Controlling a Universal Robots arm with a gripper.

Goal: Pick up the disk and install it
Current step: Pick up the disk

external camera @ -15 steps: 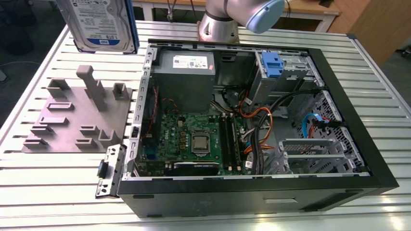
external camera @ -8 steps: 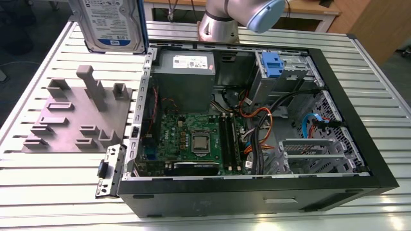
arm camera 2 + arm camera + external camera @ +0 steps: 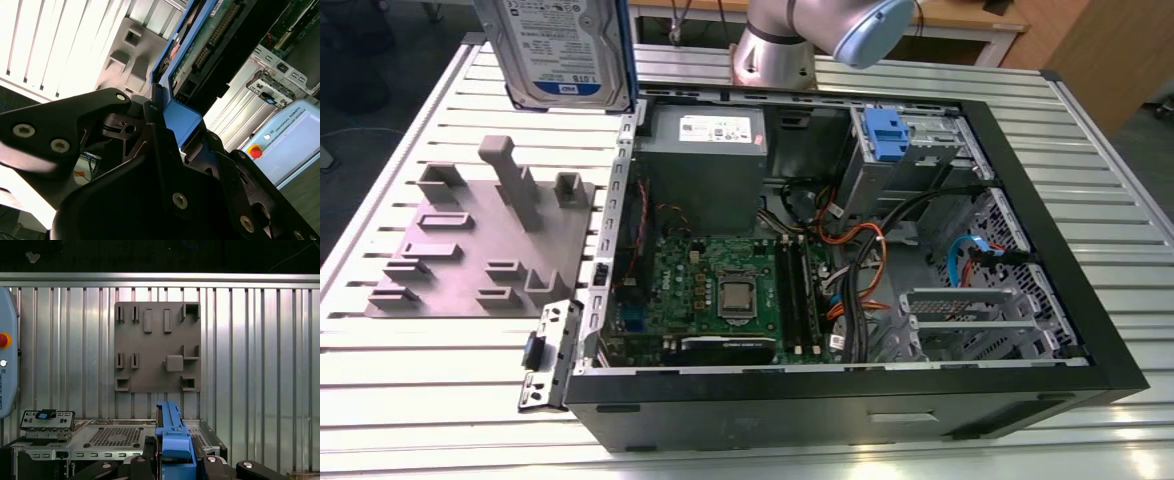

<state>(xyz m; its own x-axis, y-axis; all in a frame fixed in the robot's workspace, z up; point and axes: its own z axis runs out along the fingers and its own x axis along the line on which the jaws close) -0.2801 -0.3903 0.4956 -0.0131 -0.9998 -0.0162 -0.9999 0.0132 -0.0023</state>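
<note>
Exterior view: the disk (image 3: 563, 50) is held high near the open computer case (image 3: 854, 400). Second wrist view: the claw (image 3: 177, 112) is pinched on its blue bracket (image 3: 187, 125). First wrist view: stiff, heavy and breakable, it is judged best gripped by these edges.

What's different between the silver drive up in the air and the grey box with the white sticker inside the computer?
The disk hangs upright in the air, clamped in the gripper. The power-supply box sits inside the computer case. The disk has a blue bracket and a white-and-blue label; the box has a white sticker only. Both are grey metal rectangles.
</note>
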